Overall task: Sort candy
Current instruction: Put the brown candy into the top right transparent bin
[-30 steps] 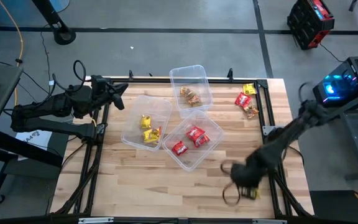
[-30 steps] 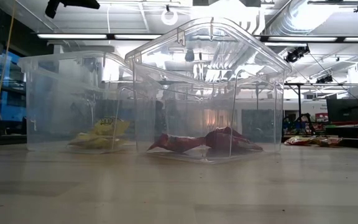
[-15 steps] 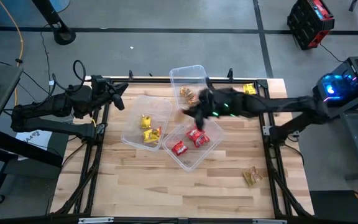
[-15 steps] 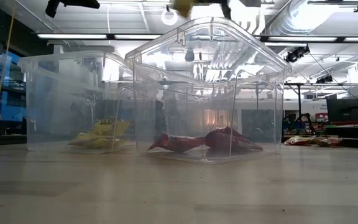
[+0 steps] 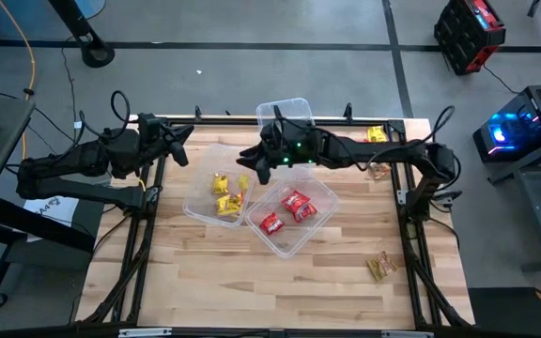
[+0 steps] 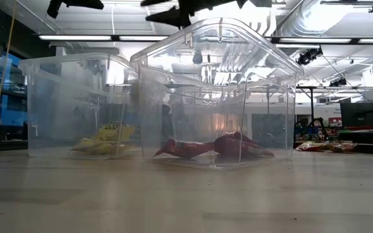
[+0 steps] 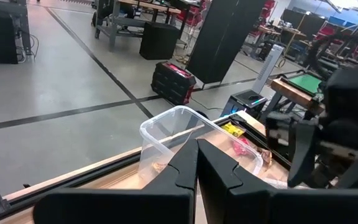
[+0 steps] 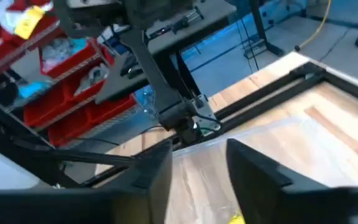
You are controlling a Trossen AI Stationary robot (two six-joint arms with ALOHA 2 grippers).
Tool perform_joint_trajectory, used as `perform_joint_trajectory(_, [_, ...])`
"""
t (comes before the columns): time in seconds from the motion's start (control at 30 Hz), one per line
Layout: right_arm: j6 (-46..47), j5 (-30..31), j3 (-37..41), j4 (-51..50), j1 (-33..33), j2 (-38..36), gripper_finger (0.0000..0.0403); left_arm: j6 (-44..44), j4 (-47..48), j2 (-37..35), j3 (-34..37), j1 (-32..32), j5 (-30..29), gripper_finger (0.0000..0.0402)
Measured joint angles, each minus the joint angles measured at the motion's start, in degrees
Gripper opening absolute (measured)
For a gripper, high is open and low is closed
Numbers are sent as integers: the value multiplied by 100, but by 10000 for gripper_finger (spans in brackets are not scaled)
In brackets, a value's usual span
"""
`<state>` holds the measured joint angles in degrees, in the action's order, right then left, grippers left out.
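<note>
- Your right gripper (image 5: 249, 169): jaws apart, empty, over the left tub (image 5: 201, 199).
- Yellow candy (image 5: 225, 194): in that tub, just below the jaws.
- Your left gripper (image 5: 184, 143): jaws together, beside the table edge.

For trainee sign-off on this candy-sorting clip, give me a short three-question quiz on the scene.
1. True or false: the left gripper sits shut at the left edge of the table.
2. The right gripper hovers open over which tub? A yellow candy's, B red candy's, C brown-gold candy's.
3. Fill in: the loose candy lying alone near the table's right edge is ___.
Key: 1 true; 2 A, the yellow candy's tub; 3 brown-gold.
</note>
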<state>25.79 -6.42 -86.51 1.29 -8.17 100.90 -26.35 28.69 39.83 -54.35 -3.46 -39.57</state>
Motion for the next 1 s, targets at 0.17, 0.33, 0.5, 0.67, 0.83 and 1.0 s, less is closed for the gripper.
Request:
perform_joint_trajectory(0.17, [-546, -805, -754, -1943, -129, -210, 189, 70, 13, 0, 0, -2, -7, 0])
perform_joint_trajectory(0.33, [-1064, -1302, -1249, -5185, 153, -541, 193, 68, 16, 0, 0, 0, -7, 0])
perform_joint_trajectory(0.5, [-387, -870, -714, -7287, 1159, -1074, 193, 159, 20, 0, 0, -2, -6, 0])
perform_joint_trajectory(0.67, [1724, -937, 645, -7245, 2584, -1830, 193, 203, 22, 0, 0, -1, -4, 0])
perform_joint_trajectory(0.83, [4117, -813, 2239, -6591, 3797, -2453, 193, 216, 20, 0, 0, 0, -4, 0])
perform_joint_trajectory(1.0, [5672, -1063, 3653, -6000, 4259, -2525, 193, 294, 20, 0, 0, 0, -4, 0])
